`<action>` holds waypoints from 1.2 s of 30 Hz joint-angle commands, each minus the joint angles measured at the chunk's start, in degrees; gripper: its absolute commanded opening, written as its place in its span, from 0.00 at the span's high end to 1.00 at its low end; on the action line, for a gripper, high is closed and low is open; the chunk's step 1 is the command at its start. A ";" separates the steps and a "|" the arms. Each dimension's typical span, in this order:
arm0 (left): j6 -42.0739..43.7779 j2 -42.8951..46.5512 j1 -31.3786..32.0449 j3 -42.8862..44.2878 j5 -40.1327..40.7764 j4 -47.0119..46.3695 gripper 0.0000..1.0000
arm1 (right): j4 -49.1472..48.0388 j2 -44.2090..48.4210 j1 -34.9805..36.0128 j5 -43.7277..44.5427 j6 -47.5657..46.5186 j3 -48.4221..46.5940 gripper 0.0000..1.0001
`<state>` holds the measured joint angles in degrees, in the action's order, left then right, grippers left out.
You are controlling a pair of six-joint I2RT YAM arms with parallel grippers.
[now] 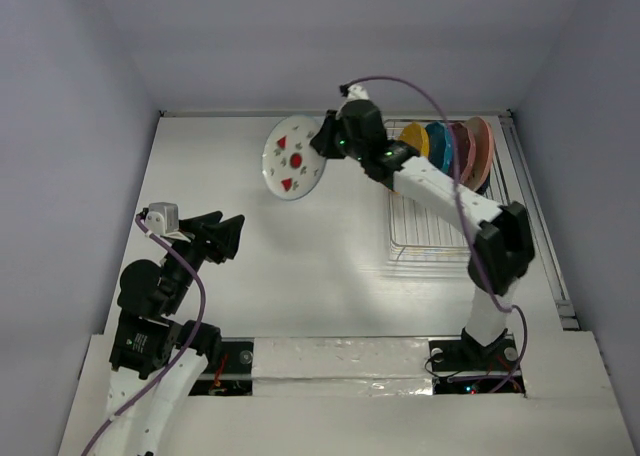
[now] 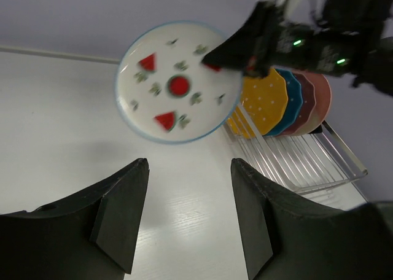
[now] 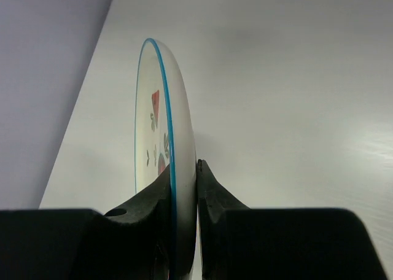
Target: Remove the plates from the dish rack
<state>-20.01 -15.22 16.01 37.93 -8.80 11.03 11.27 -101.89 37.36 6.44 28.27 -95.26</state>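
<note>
Four small plates stand on edge at the far end of the rectangular silver-white wire dish rack [image 1: 430, 231], packed close one behind the other: yellow dotted plate [image 1: 414, 138], teal-blue dotted plate [image 1: 440, 146], maroon-pink dotted plate [image 1: 461, 148], then cream-and-pink plate [image 1: 482, 152] at the far right. The rack sits on the right side of the white table [image 1: 300, 266], in front of the right arm's base.

R arm reaches up and left past the rack. Right gripper [image 1: 325, 141] is clamped on the rim of the round white plate w/ red marks and thin blue edge [image 1: 293, 158]. In the right wrist view the plate is edge-on, one black finger on each face, both touching. The plate hangs left of the rack over the far-centre of the table. It is roughly upright, w/ its decorated face toward the left arm, and looks clear of the tabletop, w/ a soft shadow beneath it in the left wrist view.

Left gripper [image 1: 218, 234] is low over the table's left side, well apart from the plate. Its jaws are apart w/ nothing btwn them, aimed at the plate, which shows above the gap in its wrist view.
</note>
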 commanded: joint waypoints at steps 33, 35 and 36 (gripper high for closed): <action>-0.03 -0.68 -0.89 -0.49 -1.31 -2.24 0.46 | -4.87 -39.28 7.81 -6.62 23.87 -31.21 0.04; -0.03 -0.60 -0.89 -0.49 -1.22 -2.24 0.46 | 0.93 -37.95 7.81 -1.35 20.70 -31.91 0.03; -0.03 -0.60 -0.89 -0.49 -1.31 -2.24 0.46 | 2.52 -37.34 7.81 0.23 17.46 -32.26 0.03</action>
<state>-20.01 -15.57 15.31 37.89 -9.23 11.03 9.04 -147.48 45.04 -0.58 54.02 -126.43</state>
